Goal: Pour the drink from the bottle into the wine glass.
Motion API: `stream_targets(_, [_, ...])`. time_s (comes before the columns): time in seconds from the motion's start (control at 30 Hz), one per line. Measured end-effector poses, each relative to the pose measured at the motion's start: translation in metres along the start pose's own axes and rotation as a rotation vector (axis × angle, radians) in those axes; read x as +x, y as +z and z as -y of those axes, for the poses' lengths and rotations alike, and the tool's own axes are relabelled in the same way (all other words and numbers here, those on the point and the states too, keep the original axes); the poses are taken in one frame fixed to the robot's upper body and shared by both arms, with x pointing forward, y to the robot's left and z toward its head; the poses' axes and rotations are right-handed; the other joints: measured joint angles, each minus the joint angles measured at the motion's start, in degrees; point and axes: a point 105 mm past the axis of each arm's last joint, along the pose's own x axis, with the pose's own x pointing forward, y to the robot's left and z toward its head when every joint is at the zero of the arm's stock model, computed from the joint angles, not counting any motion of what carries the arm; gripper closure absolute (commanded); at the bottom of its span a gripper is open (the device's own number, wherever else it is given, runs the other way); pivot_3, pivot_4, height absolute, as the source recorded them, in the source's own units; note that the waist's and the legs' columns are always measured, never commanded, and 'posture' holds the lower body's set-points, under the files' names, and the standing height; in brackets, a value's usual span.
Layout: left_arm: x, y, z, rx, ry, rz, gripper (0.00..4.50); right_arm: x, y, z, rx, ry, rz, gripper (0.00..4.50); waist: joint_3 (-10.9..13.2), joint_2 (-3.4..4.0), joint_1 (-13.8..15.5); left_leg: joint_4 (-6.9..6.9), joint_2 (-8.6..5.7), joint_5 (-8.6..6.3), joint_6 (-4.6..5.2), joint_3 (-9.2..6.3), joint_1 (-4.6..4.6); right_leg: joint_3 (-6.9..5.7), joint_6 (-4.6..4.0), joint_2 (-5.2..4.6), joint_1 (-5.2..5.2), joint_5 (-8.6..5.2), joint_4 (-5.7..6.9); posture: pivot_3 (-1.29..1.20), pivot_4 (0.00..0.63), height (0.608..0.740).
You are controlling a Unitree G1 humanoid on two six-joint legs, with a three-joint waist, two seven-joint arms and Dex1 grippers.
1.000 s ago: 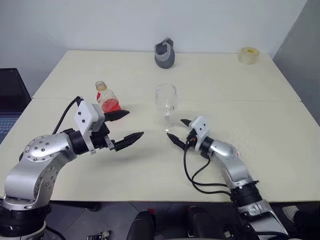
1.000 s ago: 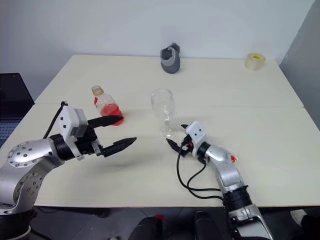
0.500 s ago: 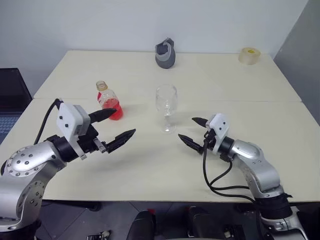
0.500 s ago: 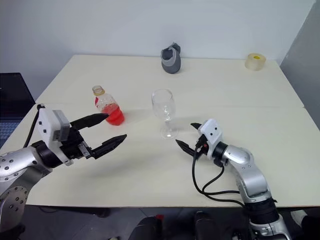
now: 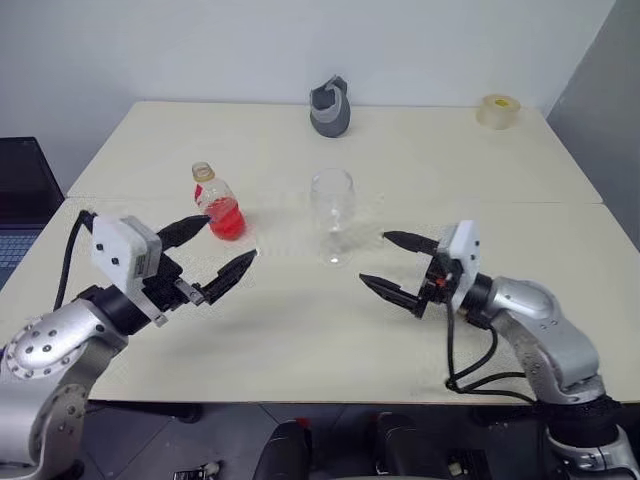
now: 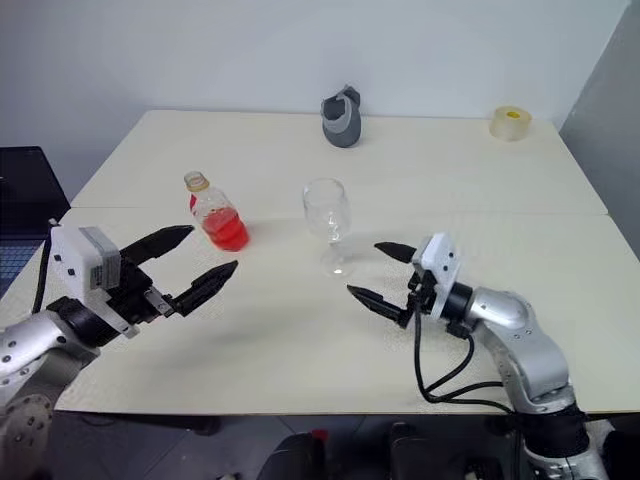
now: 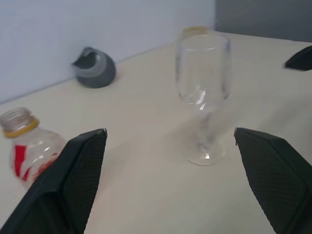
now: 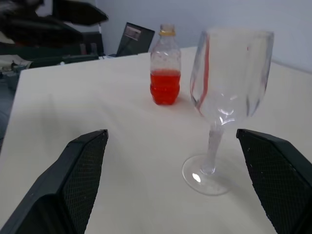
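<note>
While both arms draw back from the wine glass, we see the right tool lift off the bench and pull away from the glass's foot, where it sat a second ago, and the left tool slide outward, away from the glass and clear of the bottle. Both tools are spread wide and pinch nothing. We judge that no grasp has begun: the bottle stands upright and uncapped beside the glass, well apart from it, with the drink filling only its lower part, and the glass looks empty. The retreat reads to us as a reset before a fresh reach for the bottle. The head views show the whole layout, including a grey object far behind the glass and a tape roll off at the far corner. The right wrist view adds what those miss: the level of red drink seen side-on through the clear bottle, and the glass's stem and round foot close up.
</note>
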Motion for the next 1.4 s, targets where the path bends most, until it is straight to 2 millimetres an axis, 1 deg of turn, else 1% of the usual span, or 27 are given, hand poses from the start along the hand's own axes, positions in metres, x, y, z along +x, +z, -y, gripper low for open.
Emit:
stream_targets(0.1, [-0.001,-0.018,-0.017,0.007,0.150,-0.015,0.00,-0.005,0.014,0.000,0.008,0.039,0.007,0.01,-0.02,-0.04,0.01,0.00,0.01,0.00,0.01,-0.05,0.00,-0.05,0.00,0.01,0.01,0.00,0.00,0.00,0.150,0.740])
stream_targets(0.2, [-0.002,-0.040,-0.028,0.004,0.262,-0.044,0.00,-0.006,0.022,-0.004,0.018,0.076,0.003,0.01,-0.02,-0.04,0.02,0.00,0.00,0.00,0.01,-0.01,0.00,-0.02,-0.01,0.00,0.01,0.00,-0.01,0.00,0.150,0.740])
stream_targets(0.27, [-0.002,-0.058,-0.032,-0.014,0.312,-0.079,0.00,-0.005,0.026,-0.007,0.017,0.101,0.000,0.01,-0.02,-0.05,0.02,0.00,-0.01,0.00,0.01,-0.02,-0.03,-0.04,0.00,0.00,0.01,0.00,-0.01,0.00,0.150,0.740])
stream_targets(0.37, [0.005,-0.080,-0.034,-0.028,0.359,-0.130,0.00,-0.004,0.031,-0.010,0.010,0.122,0.000,0.01,-0.03,-0.07,0.06,0.01,-0.02,0.00,0.01,-0.04,-0.04,-0.07,0.00,0.00,0.01,0.00,-0.01,0.00,0.150,0.740])
stream_targets(0.43, [0.015,-0.088,-0.038,-0.024,0.368,-0.148,0.00,-0.003,0.033,-0.013,0.013,0.133,0.005,0.01,-0.03,-0.08,0.10,0.03,-0.02,0.00,0.01,-0.08,-0.06,-0.12,0.00,0.00,0.01,0.01,0.00,0.00,0.150,0.740])
stream_targets(0.6, [0.039,-0.090,-0.055,0.005,0.374,-0.149,0.00,-0.002,0.036,-0.016,0.005,0.135,0.002,0.01,-0.04,-0.11,0.15,0.04,-0.03,0.00,0.01,-0.07,-0.09,-0.12,0.01,-0.01,0.00,0.01,-0.01,0.00,0.150,0.740])
stream_targets(0.77, [0.054,-0.099,-0.078,0.033,0.397,-0.189,0.00,-0.003,0.035,-0.016,0.009,0.131,-0.009,0.01,-0.04,-0.11,0.15,0.03,-0.03,0.00,0.01,-0.10,-0.10,-0.16,0.00,0.00,-0.02,0.01,0.00,0.00,0.150,0.740])
stream_targets(0.83, [0.058,-0.100,-0.083,0.038,0.399,-0.194,0.00,-0.003,0.035,-0.016,0.007,0.131,-0.012,0.01,-0.04,-0.11,0.11,0.03,-0.03,0.00,0.01,-0.10,-0.11,-0.15,0.00,-0.01,-0.02,0.01,0.00,0.00,0.150,0.740])
stream_targets(0.93, [0.066,-0.102,-0.085,0.030,0.373,-0.189,0.00,-0.003,0.035,-0.016,0.004,0.122,-0.013,0.01,-0.04,-0.11,0.12,0.04,-0.04,0.00,0.01,-0.12,-0.13,-0.16,0.01,-0.02,-0.02,0.01,-0.01,0.00,0.150,0.740])
stream_targets(1.0, [0.077,-0.104,-0.087,0.020,0.332,-0.194,0.00,-0.002,0.036,-0.017,-0.003,0.117,-0.012,0.01,-0.04,-0.12,0.14,0.08,-0.05,0.00,0.00,-0.21,-0.18,-0.27,0.00,-0.02,-0.03,0.01,0.01,0.00,0.150,0.740])
stream_targets(1.13, [0.093,-0.099,-0.093,0.017,0.278,-0.176,0.00,-0.002,0.037,-0.017,-0.013,0.102,-0.010,0.01,-0.04,-0.13,0.13,0.10,-0.09,0.00,0.00,-0.20,-0.20,-0.27,0.01,-0.03,-0.03,0.01,0.00,0.00,0.150,0.740])
stream_targets(1.23, [0.100,-0.101,-0.096,0.007,0.269,-0.182,0.00,-0.002,0.038,-0.017,-0.018,0.088,-0.009,0.01,-0.04,-0.13,0.12,0.10,-0.09,0.00,0.01,-0.21,-0.22,-0.28,0.01,-0.03,-0.04,0.01,-0.01,0.00,0.150,0.740])
stream_targets(1.4, [0.108,-0.111,-0.095,-0.011,0.234,-0.208,0.00,-0.002,0.041,-0.017,-0.035,0.071,-0.005,0.01,-0.04,-0.13,0.07,0.10,-0.08,0.00,0.01,-0.24,-0.24,-0.30,0.01,-0.03,-0.06,0.01,0.00,0.00,0.150,0.740])
